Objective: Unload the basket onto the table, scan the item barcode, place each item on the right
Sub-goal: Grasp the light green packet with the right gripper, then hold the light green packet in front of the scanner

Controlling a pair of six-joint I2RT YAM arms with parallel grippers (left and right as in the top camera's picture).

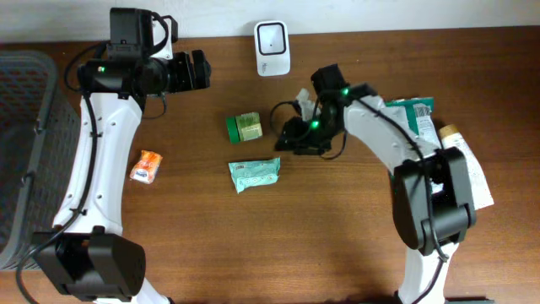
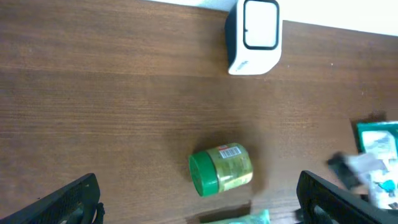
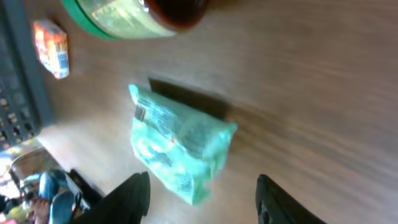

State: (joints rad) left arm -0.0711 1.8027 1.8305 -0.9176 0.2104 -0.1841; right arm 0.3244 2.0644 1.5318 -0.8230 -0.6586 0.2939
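A white barcode scanner (image 1: pixel 272 48) stands at the back of the table, also seen in the left wrist view as the scanner (image 2: pixel 254 36). A green-lidded jar (image 1: pixel 245 127) lies on its side, its barcode label facing up (image 2: pixel 230 151). In front of it lies a teal packet (image 1: pixel 253 173). My right gripper (image 1: pixel 291 139) hovers just right of the jar and packet. It is open, and in its wrist view the teal packet (image 3: pixel 177 149) lies just beyond its fingertips (image 3: pixel 202 205), touching neither finger. My left gripper (image 1: pixel 198 72) is open and empty at the back left, high above the jar (image 2: pixel 222 169).
An orange packet (image 1: pixel 146 165) lies at the left. A dark mesh basket (image 1: pixel 25 127) stands at the table's left edge. A green package (image 1: pixel 413 110) and other goods are piled at the right, beside the right arm.
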